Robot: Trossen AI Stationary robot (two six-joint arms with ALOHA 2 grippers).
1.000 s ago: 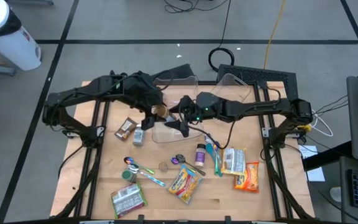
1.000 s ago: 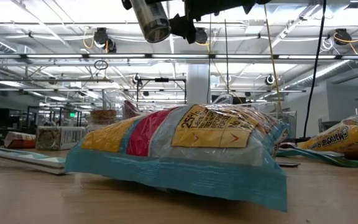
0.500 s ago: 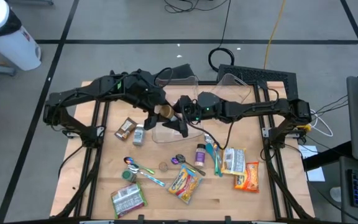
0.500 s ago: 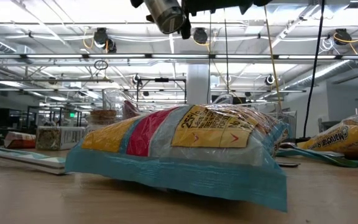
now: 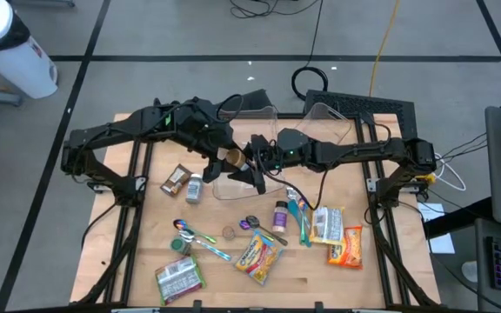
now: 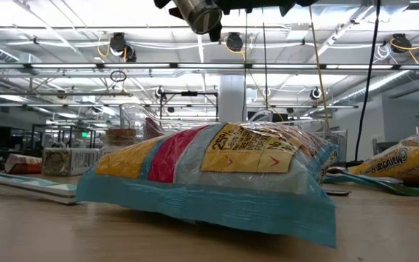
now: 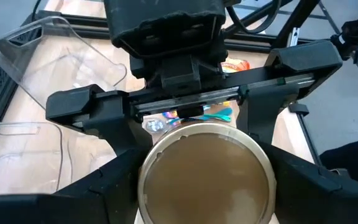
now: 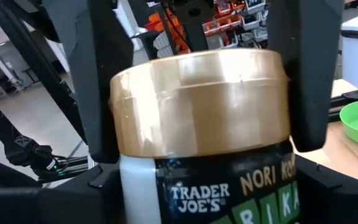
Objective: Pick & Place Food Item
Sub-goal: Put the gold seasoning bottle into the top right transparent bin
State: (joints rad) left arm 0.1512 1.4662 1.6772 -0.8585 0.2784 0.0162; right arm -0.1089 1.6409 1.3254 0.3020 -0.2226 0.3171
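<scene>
Jar [image 8: 201,134] gripped in left hand [image 5: 224,156], lid gripped by right hand [image 5: 252,163] too; liable to drop onto surface [image 5: 233,213] if released by both hands.

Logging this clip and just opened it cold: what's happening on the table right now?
Both arms meet above the middle of the table in what looks like a handover. The left hand holds a gold-lidded jar in the air, and the right hand has its fingers on either side of the lid, gripping it too. Snack bags, spoons and small bottles lie on the table below, with clear bins at the far edge.
</scene>
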